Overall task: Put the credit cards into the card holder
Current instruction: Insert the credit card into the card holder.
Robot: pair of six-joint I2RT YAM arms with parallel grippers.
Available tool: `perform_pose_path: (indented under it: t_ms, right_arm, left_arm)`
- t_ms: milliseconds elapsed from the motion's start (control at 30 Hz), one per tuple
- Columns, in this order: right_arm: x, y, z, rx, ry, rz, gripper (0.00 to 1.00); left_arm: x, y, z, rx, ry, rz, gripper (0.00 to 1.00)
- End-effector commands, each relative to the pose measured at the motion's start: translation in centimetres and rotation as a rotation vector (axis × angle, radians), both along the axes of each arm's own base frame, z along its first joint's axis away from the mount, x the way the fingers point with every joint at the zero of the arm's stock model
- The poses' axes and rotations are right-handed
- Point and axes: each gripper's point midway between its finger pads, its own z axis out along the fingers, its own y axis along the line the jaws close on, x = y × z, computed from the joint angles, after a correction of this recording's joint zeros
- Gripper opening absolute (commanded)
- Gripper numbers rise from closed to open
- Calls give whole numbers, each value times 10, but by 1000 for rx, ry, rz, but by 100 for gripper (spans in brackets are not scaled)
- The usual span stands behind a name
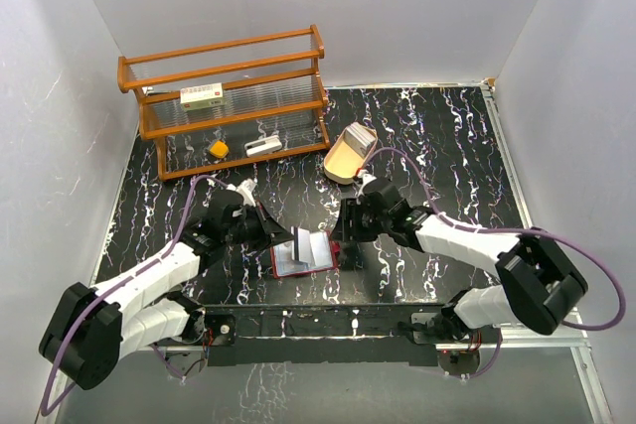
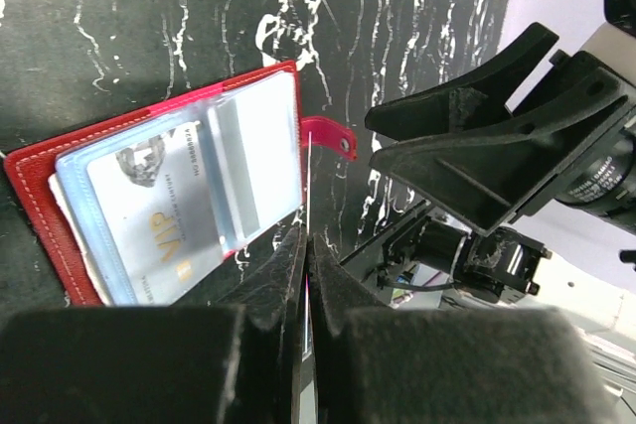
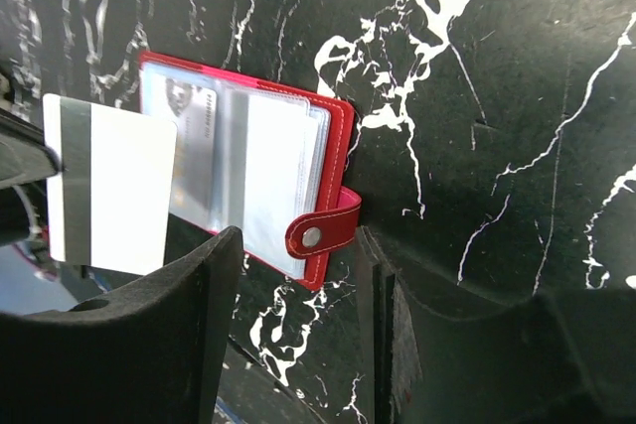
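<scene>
The card holder [image 1: 298, 263] lies open on the black marbled table, a red wallet with clear pockets showing cards [image 2: 159, 211] and its snap tab [image 3: 320, 233] folded over the edge. My left gripper [image 2: 307, 242] is shut on one credit card [image 3: 109, 186], white with a grey stripe. It holds that card upright on edge above the open holder [image 1: 304, 242]. My right gripper [image 3: 293, 290] is open, its fingers [image 3: 199, 295] straddling the holder's tab corner with nothing between them. In the top view it [image 1: 345, 242] sits at the holder's right edge.
A wooden rack [image 1: 229, 96] stands at the back left with a white red-labelled box [image 1: 202, 96] and small items on its shelves. A tan oval tray [image 1: 348, 154] lies behind the right arm. White walls enclose the table.
</scene>
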Motion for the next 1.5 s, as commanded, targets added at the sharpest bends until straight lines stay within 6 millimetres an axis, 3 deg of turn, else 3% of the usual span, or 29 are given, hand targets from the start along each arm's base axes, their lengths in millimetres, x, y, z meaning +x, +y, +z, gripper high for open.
perform_pose_path:
  t_ms: [0,367,600,900,1467]
  right_arm:
    - [12,10,5,-91,-78,27,47]
    - [13,11,-13,-214,-107,38,44]
    - [9,13,-19,-200,-107,55,24]
    - [2,11,-33,-216,-83,60,10]
    - [-1,6,-38,-227,-78,43,6]
  left_arm:
    - [4,2,-2,32,-8,4,0]
    - [1,10,-17,81,20,27,0]
    - [-1,7,-24,64,33,22,0]
    - [-3,9,-34,73,55,23,0]
    - [-7,20,-52,149,106,53,0]
